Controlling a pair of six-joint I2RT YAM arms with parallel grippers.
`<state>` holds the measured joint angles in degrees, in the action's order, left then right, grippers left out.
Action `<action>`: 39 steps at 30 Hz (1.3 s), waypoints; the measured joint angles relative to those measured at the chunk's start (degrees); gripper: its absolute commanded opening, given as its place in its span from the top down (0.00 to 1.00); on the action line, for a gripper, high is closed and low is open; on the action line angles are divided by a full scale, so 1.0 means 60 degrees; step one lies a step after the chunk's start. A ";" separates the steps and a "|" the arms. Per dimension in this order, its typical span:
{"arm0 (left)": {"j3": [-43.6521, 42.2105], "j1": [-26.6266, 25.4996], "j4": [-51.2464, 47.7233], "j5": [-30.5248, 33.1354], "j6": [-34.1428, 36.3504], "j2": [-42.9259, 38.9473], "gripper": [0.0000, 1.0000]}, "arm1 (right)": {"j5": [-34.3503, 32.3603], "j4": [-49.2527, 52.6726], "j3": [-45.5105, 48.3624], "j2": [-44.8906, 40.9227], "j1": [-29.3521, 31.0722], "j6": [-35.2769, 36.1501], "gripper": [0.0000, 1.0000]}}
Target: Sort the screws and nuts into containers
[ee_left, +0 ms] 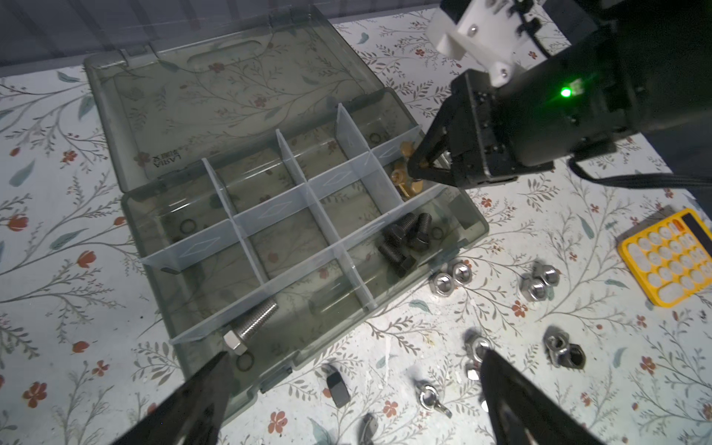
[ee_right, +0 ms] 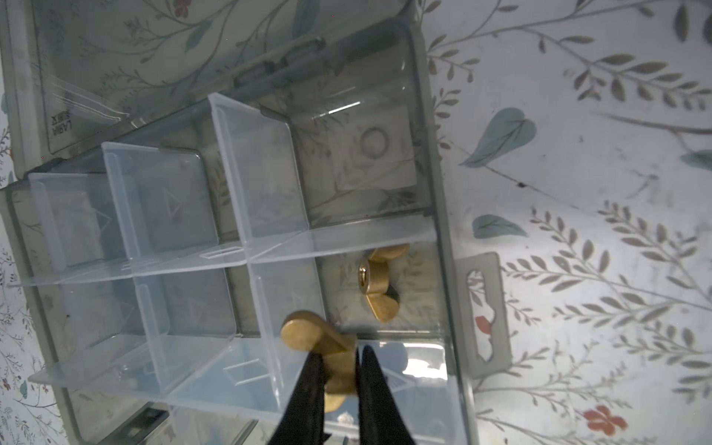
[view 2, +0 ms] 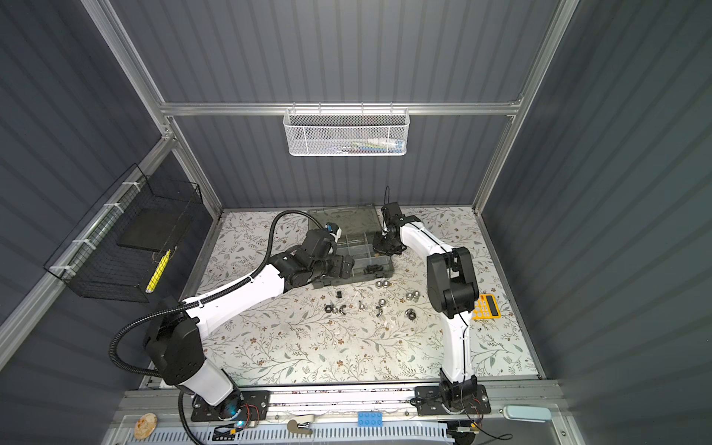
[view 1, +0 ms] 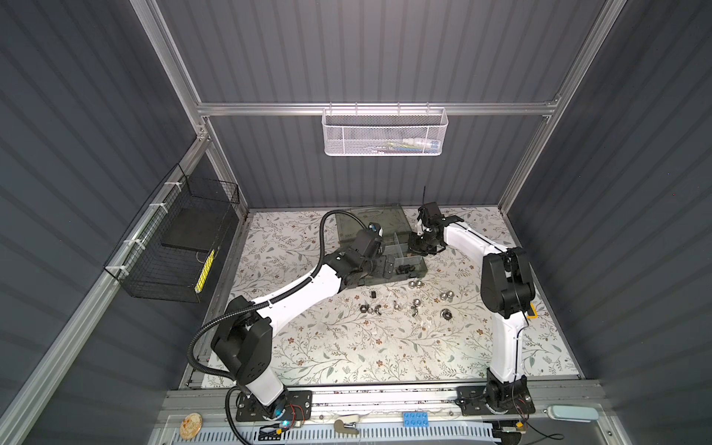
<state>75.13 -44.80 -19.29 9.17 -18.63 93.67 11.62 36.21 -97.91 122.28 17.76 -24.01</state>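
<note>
Brass-coloured wing nut (ee_right: pixel 300 331) pinched in the right pincer (ee_right: pixel 339 358), jaws nearly shut on its middle with one wing jutting out to the side. Hangs above the organiser case (ee_left: pixel 468 215), over the clear divider edging the end compartment of the middle row, where a second brass wing nut (ee_right: pixel 375 285) lies. Likely held there so that like joins like; needs a small shift past the divider before letting go, else risks a drop into the neighbouring cell. Black bolts (ee_left: pixel 404 239) grouped in the end cell of the front row, a silver bolt (ee_left: pixel 250 319) alone at the other end of that row. Silver nuts (ee_left: pixel 450 275) and other loose pieces scattered on the worktop (view 1: pixel 346 354) just in front of the case, not yet sorted. Right arm reared up at the elbow, forearm sloping down to the case, pincer pointing downward. Left arm stretched low across the worktop, left pincer (ee_left: pixel 354 351) spread fully wide and holding nothing, poised over the front edge of the case and the loose pieces, seemingly ready for the next pick
</note>
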 measured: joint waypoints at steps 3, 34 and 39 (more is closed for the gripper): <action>-0.0087 0.0004 0.0007 -0.0393 -0.0047 0.0022 0.00 | 0.0055 -0.0051 -0.0106 0.0197 -0.0011 -0.0022 0.76; -0.1464 0.0109 0.0237 -0.2590 -0.1512 -0.0557 0.00 | 0.0393 -0.0255 0.1188 -0.1821 -0.0168 -0.0168 0.42; -0.1708 0.0109 0.0211 -0.2696 -0.1694 -0.1144 0.00 | 0.0346 -0.0393 0.2310 -0.2900 -0.0168 -0.0204 0.27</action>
<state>64.88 -44.14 -18.02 -7.01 -28.80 86.80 13.69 33.85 -84.05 104.88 16.75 -25.23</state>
